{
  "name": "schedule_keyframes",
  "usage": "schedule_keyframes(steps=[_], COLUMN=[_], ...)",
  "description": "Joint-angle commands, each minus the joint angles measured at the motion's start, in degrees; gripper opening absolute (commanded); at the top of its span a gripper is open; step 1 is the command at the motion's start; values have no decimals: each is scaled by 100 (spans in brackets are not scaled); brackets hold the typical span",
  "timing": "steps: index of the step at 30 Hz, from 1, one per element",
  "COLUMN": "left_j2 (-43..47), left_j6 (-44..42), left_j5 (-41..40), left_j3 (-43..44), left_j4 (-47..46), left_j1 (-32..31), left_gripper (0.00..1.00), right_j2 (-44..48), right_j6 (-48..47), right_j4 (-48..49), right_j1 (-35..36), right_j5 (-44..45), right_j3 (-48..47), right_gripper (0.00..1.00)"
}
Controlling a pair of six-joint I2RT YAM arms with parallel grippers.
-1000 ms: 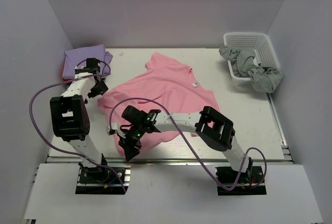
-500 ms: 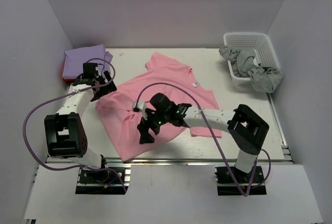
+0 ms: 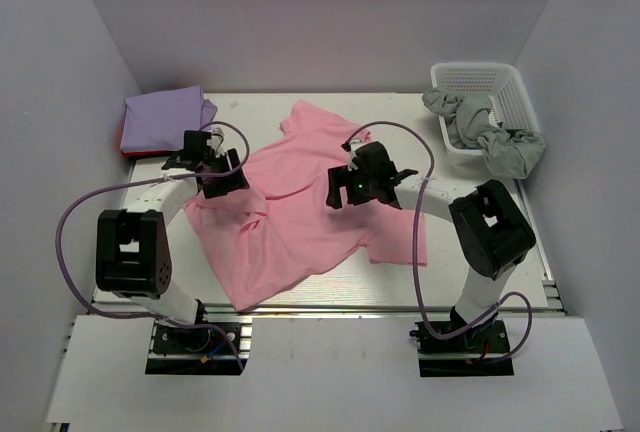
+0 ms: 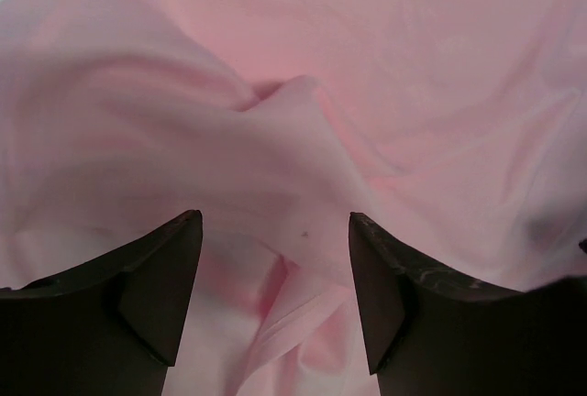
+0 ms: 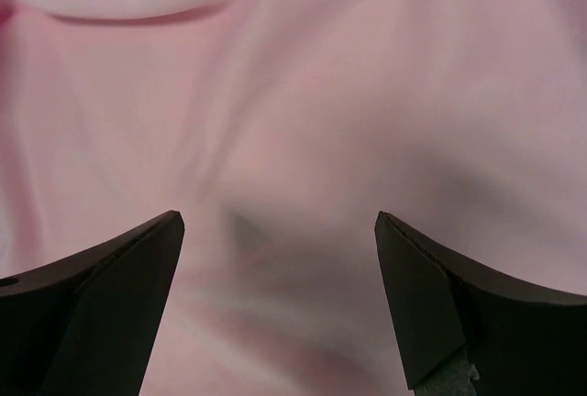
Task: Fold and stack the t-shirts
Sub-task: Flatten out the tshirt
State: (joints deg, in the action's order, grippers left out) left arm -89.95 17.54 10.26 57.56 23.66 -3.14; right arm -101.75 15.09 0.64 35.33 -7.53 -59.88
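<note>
- The lavender t-shirt lies folded in the far left corner of the table. A red t-shirt shows only as a sliver beneath it. That stack sits just beyond and to the left of the left gripper.
- The left gripper hangs over the left edge of the pink t-shirt. Its wrist view shows the fingers spread on either side of a raised ridge of pink cloth. The ridge is not pinched.
- The pink t-shirt lies open but rumpled across the middle of the table. Its long axis seems to run from the near left hem toward the right. One sleeve points to the far side.
- The right gripper hovers over the middle right of the same shirt, reaching in from the right. Its fingers are wide apart above smooth cloth and hold nothing.
- Judged from this, each arm is nearest its own end of the shirt, so the shirt lies between the two grippers along its length. The left one is better set to grasp a fold.
</note>
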Motion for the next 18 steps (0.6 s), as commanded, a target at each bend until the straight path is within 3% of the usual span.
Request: schedule_keyframes(steps=[1, 11, 18], left_j2=[-171, -1919, -3078], left_j6=[-119, -119, -225], left_j5=[215, 2, 379], left_j3=[96, 1483, 2855], left_j4=[-327, -151, -160], left_j1=[-222, -494, -670], left_gripper=[75, 72, 62], right_j2=[-256, -565, -82], right_j6=[345, 1153, 1645], right_j4=[129, 208, 155], right_j1=[-219, -1343, -1863], right_j5=[120, -82, 208], right_j3=[-6, 485, 1030], right_gripper=[90, 90, 90])
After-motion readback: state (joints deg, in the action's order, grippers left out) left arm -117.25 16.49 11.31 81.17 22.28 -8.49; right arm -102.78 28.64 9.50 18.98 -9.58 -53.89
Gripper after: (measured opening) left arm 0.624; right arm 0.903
